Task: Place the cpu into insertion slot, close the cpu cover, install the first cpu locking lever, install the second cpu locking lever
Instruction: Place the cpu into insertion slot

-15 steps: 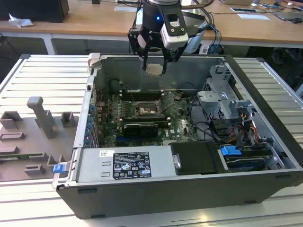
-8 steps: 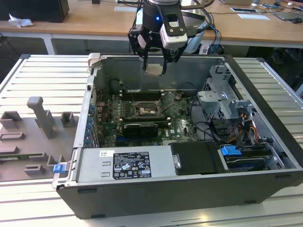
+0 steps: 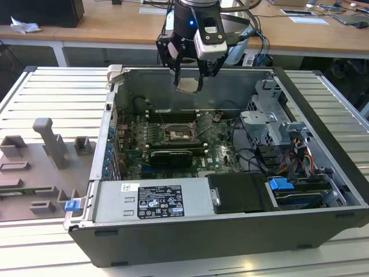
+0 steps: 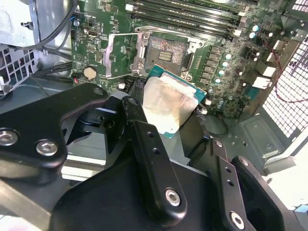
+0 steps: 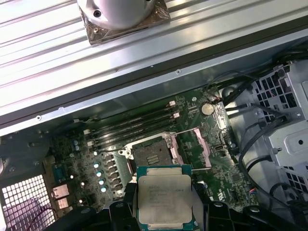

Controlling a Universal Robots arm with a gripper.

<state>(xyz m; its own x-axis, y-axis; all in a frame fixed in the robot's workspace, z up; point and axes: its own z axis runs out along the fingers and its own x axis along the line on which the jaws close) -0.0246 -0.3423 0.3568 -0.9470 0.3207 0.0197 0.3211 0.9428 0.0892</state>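
Note:
My gripper point(image 3: 188, 79) hangs above the open computer case, shut on the cpu point(image 3: 187, 85), a small square chip with a pale metal top. In both wrist views the cpu point(image 4: 169, 107) point(image 5: 164, 202) sits between the black fingers point(image 4: 144, 137), tilted and well above the board. The insertion slot point(image 3: 177, 134) point(image 4: 166, 52) point(image 5: 148, 156) lies below on the green motherboard, dark and uncovered. The cpu cover point(image 4: 121, 55) point(image 5: 195, 148), a silvery frame plate, stands flipped open beside the slot.
A black ribbed card point(image 3: 171, 156) lies in front of the slot, and long memory slots point(image 4: 192, 14) run behind it. A labelled power supply point(image 3: 153, 202) fills the case front. A drive cage with cables point(image 3: 271, 121) is at the exterior view's right. Grey fixtures point(image 3: 52, 144) stand at its left.

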